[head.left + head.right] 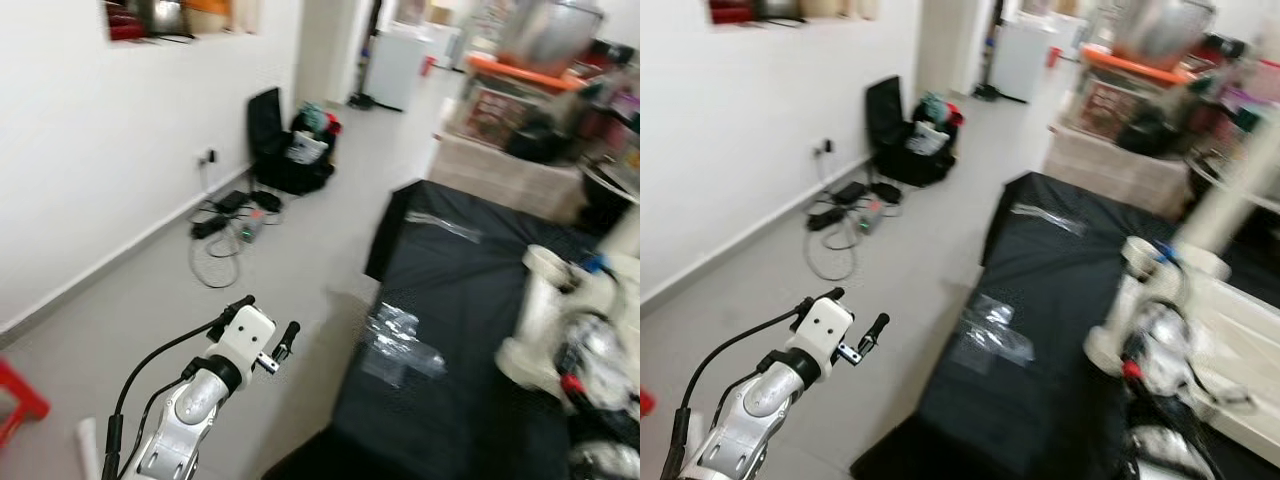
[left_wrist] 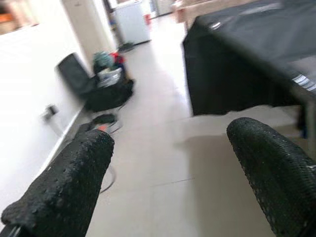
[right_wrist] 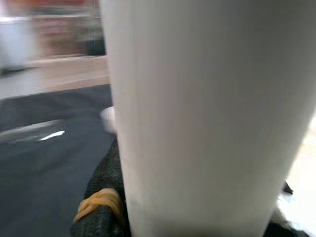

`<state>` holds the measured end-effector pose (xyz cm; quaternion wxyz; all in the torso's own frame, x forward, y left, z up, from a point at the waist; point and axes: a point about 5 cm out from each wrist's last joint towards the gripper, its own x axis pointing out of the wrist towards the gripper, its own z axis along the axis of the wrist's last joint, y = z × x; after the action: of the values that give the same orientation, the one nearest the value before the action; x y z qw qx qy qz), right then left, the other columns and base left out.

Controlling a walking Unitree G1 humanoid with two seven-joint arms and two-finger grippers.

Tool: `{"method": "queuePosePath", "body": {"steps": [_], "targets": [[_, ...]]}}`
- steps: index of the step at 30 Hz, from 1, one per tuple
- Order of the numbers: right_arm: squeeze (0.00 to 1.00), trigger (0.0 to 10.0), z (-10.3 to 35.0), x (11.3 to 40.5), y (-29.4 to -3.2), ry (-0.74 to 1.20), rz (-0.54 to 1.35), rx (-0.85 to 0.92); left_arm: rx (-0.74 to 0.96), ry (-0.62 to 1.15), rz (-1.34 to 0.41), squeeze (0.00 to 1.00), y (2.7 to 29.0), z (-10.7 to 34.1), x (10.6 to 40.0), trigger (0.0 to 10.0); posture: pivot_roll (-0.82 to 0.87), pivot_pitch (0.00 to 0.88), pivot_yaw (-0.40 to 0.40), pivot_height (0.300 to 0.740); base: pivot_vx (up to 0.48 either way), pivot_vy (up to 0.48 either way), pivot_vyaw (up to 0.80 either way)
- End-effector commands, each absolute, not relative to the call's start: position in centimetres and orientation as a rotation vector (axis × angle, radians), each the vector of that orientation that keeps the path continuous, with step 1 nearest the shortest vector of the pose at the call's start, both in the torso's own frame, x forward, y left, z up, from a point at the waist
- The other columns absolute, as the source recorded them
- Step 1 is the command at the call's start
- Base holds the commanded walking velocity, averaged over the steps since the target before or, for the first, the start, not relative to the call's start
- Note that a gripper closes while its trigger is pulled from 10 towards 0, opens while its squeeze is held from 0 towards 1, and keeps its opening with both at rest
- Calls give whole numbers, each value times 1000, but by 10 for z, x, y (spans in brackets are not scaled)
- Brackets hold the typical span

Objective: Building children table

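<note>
My right gripper [image 3: 193, 223] is shut on a thick white table leg [image 3: 207, 113]. One black finger [image 3: 101, 207] with a yellow rubber band presses against its side. In the right eye view the leg [image 1: 1232, 185] slants up and to the right above a white flat table part [image 1: 1240, 335] at the right edge. A short white cylindrical piece [image 1: 543, 305] stands on the black-covered table [image 1: 460, 250] next to my right arm [image 1: 1160, 340]. My left gripper [image 1: 266, 322] hangs open over the floor, left of that table, with nothing between its fingers [image 2: 74, 187].
Strips of clear tape [image 1: 400, 345] lie on the black cloth near its left edge. Cables [image 1: 225, 235] and a black bag [image 1: 290, 145] lie by the white wall. A red stool [image 1: 18, 395] is at the far left. Cluttered shelves [image 1: 530, 80] stand behind.
</note>
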<state>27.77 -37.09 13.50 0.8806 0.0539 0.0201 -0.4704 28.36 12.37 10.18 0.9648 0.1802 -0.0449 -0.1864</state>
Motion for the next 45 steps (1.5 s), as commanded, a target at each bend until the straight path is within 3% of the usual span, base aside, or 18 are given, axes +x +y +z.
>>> {"method": "queuePosePath", "body": {"steps": [1,3,5,8,9,10,11,19,20,21,25,26,27,32,34,37,38,45], "targets": [[0,0,98,242,-389,218,-1164,80,367,-86,-399,0,119,100,282,10000,30,0,-135,740,0,0,0],[0,0,92,213,-387,235,-1337,32,367,-84,-404,0,119,100,281,10000,26,0,-126,740,0,0,0],[0,0,92,213,-387,235,-1337,32,367,-84,-404,0,119,100,281,10000,26,0,-126,740,0,0,0],[0,0,91,211,-366,242,-1366,18,368,-82,-407,0,120,99,281,10000,25,0,-124,740,0,0,0],[0,1647,90,219,-354,246,-1320,36,369,-82,-408,0,120,99,281,10000,27,0,-126,740,0,0,0],[0,1647,90,219,-354,246,-1320,36,369,-82,-408,0,120,99,281,10000,27,0,-126,740,0,0,0],[0,10000,90,232,-342,235,-1229,57,370,-82,-409,0,120,99,281,10000,31,0,-128,740,0,0,0],[0,10000,123,280,-305,36,-818,193,371,-81,-399,0,122,100,282,10000,38,0,-136,740,0,0,0],[902,10000,130,282,-304,-13,-770,200,371,-81,-398,0,123,100,282,10000,37,0,-136,740,0,0,0],[1000,10000,135,284,-303,-34,-719,200,371,-82,-398,0,123,100,282,10000,36,0,-135,740,0,0,0],[1000,10000,142,288,-299,-32,-632,236,371,-82,-398,0,123,100,282,10000,36,0,-134,740,0,0,0],[67,10000,147,291,-294,-41,-562,258,371,-82,-399,0,123,100,282,10000,35,0,-133,740,0,0,0],[0,10000,153,296,-286,-58,-437,285,370,-83,-399,0,123,100,283,10000,37,0,-130,740,0,0,0],[0,10000,165,302,-271,-91,-233,302,370,-83,-400,0,123,101,284,10000,40,0,-125,740,0,0,0],[0,10000,191,307,-246,-142,122,237,372,-87,-406,0,121,101,285,10000,39,0,-125,740,0,0,0],[0,10000,191,307,-246,-142,122,237,372,-87,-406,0,121,101,285,10000,39,0,-125,740,0,0,0],[0,10000,203,314,-229,-141,361,136,373,-93,-406,0,120,103,287,10000,50,0,-138,740,0,0,0],[0,10000,193,332,-219,-77,445,80,375,-97,-398,0,120,104,289,10000,73,0,-151,740,0,0,0]]}}
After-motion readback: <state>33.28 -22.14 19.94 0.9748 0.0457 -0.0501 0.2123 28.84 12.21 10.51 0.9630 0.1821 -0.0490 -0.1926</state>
